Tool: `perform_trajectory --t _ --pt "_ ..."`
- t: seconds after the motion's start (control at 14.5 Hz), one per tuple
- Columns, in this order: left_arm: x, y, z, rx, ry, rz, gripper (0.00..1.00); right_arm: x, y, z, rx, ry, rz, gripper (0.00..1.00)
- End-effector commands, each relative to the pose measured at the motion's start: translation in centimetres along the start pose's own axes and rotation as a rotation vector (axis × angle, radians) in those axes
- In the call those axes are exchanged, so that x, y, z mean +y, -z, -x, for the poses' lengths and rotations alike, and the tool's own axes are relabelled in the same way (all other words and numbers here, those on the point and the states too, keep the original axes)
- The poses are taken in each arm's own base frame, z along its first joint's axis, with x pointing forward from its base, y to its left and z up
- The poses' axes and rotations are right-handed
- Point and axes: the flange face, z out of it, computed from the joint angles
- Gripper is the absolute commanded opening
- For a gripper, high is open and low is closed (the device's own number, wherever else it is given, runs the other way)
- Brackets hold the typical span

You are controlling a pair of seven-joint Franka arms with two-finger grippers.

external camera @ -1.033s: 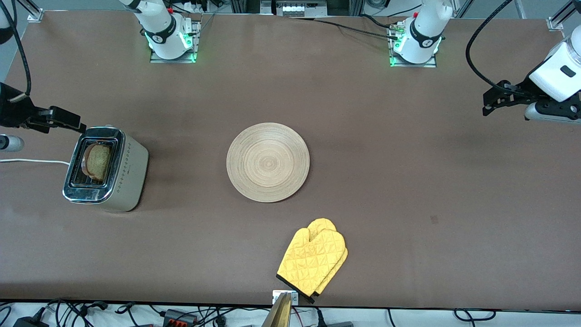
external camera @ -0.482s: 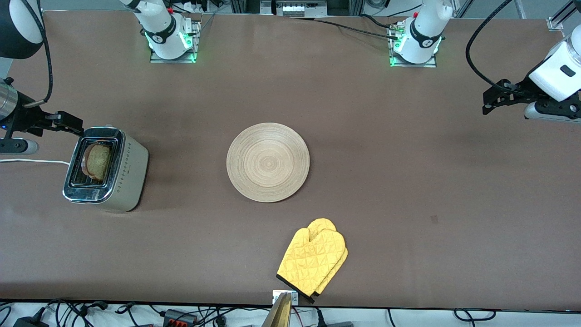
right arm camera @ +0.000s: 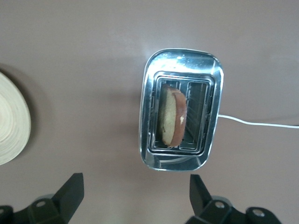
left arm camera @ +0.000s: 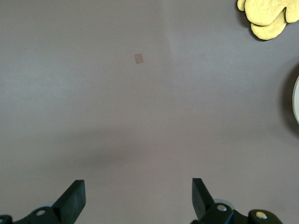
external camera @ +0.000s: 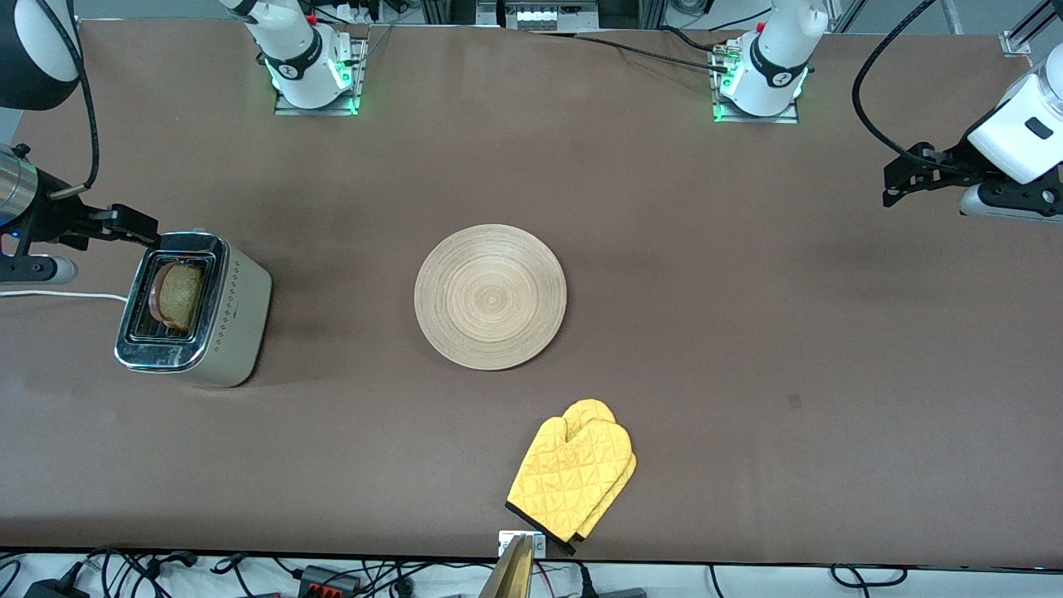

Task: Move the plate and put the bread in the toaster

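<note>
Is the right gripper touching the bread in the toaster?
Apart. The right wrist view shows the open right gripper raised over the toaster, with bare table between its fingertips and the bread.

You get a high front view facing both arm bases across the whole table (external camera: 747, 332), while each wrist view looks straight down from well above it, the right one sharing the toaster (right arm camera: 181, 110) and plate (right arm camera: 11, 119) edge, the left one the oven mitt (left arm camera: 267, 17).
</note>
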Motion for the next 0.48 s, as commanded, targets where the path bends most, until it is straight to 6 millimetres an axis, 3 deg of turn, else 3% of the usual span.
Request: perform_trajectory --t 0.0,0.41 --pt "0.17 0.78 -0.17 -0.005 0.002 0.012 1.00 0.30 1.36 0.69 0.006 -0.001 -0.029 1.00" --pt "0.09 0.78 -0.17 -0.005 0.002 0.012 1.00 1.13 2.12 1.44 0.000 -0.011 -0.022 1.00"
